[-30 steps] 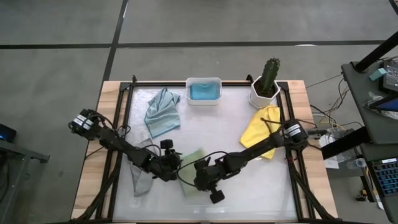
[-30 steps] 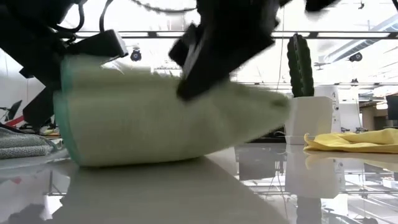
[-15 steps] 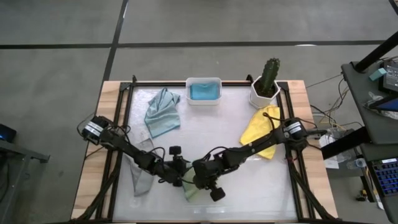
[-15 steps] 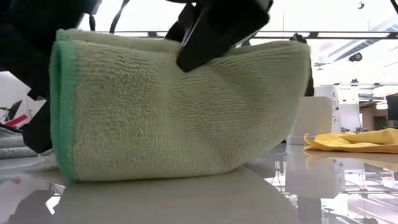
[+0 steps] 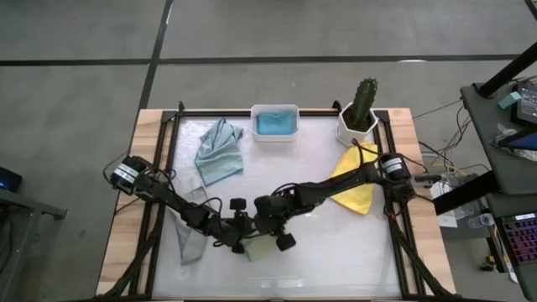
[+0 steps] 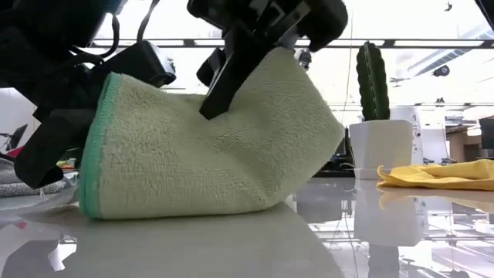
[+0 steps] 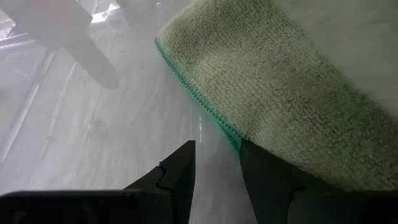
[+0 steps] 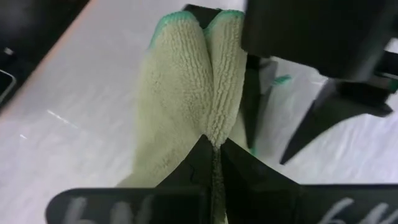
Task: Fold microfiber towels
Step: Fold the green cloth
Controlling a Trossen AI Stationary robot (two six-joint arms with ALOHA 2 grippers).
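Worktop [image 5: 302,168] holds the sage green towel [image 5: 262,247] at six o'clock, shifted toward the left arm since earlier. Right tool [image 5: 270,230] stays pinched shut on its doubled edge; left tool [image 5: 245,243], part-open, touches the green-hemmed end. Only the low view shows it lifted, sagging.

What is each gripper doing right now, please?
Left gripper: jaws part open, with the sage green towel's edge at one of them; whether it is held cannot be told.
Right gripper: jaws shut, pinching the sage green towel.
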